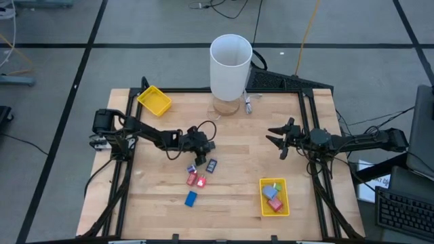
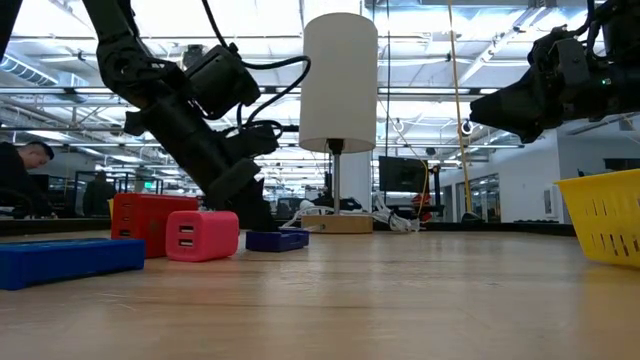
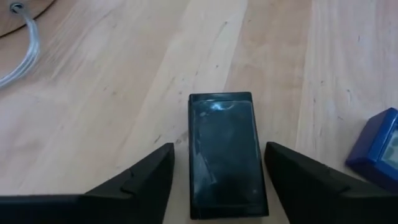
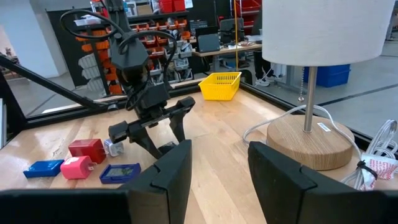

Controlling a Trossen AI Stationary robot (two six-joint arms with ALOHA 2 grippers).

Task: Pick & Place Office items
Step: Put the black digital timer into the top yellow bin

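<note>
In the high view, the left gripper (image 1: 201, 160) is low over the wooden table (image 1: 230, 196), a little toward 9 o'clock of its middle. At 5 o'clock of it lies a dark blue piece (image 1: 211, 165), and at about 6 o'clock 2 red pieces (image 1: 196, 179) and a blue piece (image 1: 191, 198). The right gripper (image 1: 279, 140) hangs at 3 o'clock. A yellow tray (image 1: 274, 197) at 5 o'clock holds several pieces; another yellow tray (image 1: 154, 100) is at 10 o'clock, and a white lamp (image 1: 230, 66) at 12 o'clock.

In the low view, the left gripper (image 2: 240, 200) reaches down behind the pink piece (image 2: 202, 235).

In the left wrist view, a black piece (image 3: 226, 154) lies flat on the wood between the 2 fingers (image 3: 140, 183), which stand apart and do not touch it.

In the right wrist view, the right gripper (image 4: 221, 171) has a narrow gap between its fingers and holds nothing.
</note>
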